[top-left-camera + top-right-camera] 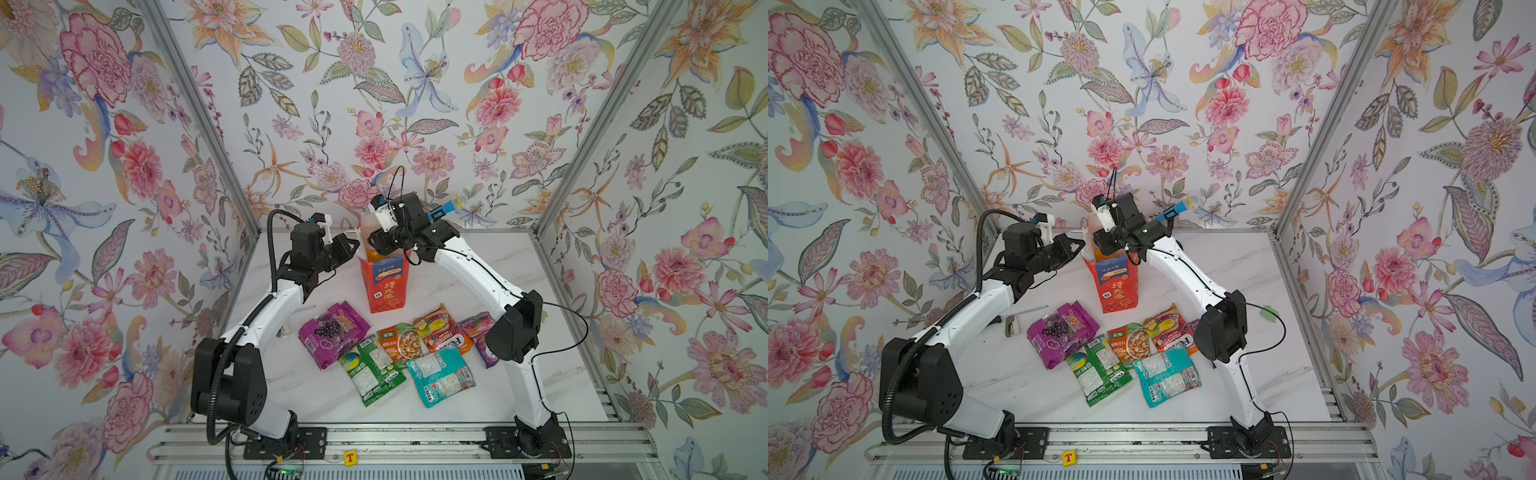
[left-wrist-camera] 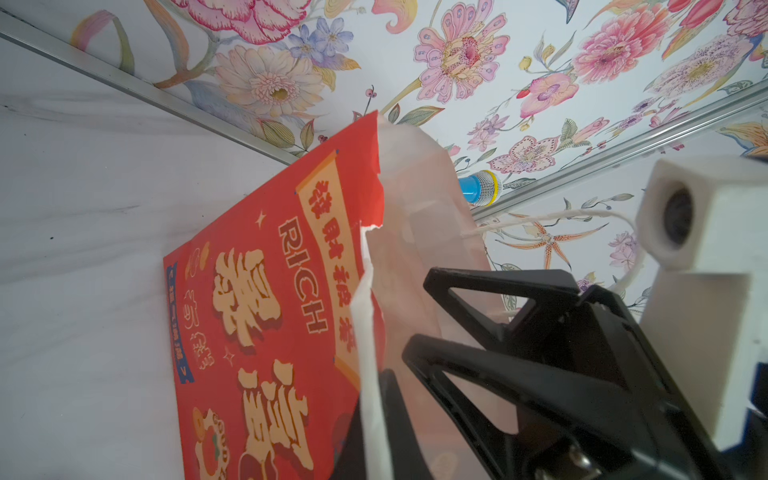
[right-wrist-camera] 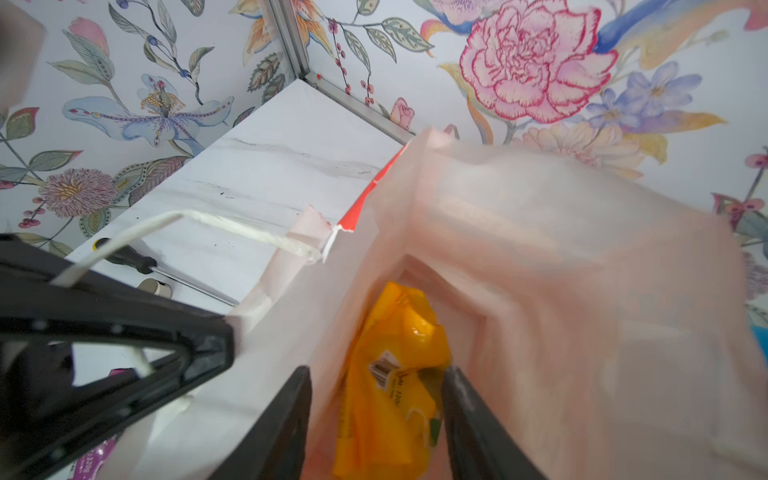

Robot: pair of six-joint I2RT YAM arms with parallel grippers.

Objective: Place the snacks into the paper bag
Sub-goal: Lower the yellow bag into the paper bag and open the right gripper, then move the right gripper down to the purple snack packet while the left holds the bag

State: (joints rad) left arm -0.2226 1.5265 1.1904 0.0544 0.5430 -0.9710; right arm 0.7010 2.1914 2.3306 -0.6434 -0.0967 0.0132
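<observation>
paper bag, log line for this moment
left gripper: shut on paper bag | right gripper: open over it | yellow packet: in bag | six snacks: on table

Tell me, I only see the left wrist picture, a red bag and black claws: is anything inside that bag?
Observer: Yes. The right wrist view looks down into the paper bag; an orange-yellow packet lies inside.
Operator: Where's the other claw?
Observer: The right gripper hangs over the bag's mouth, jaws apart.
Operator: Any snacks outside?
Observer: In a top view six more lie on the table in front of the bag, a purple grape packet and a teal packet among them.
</observation>
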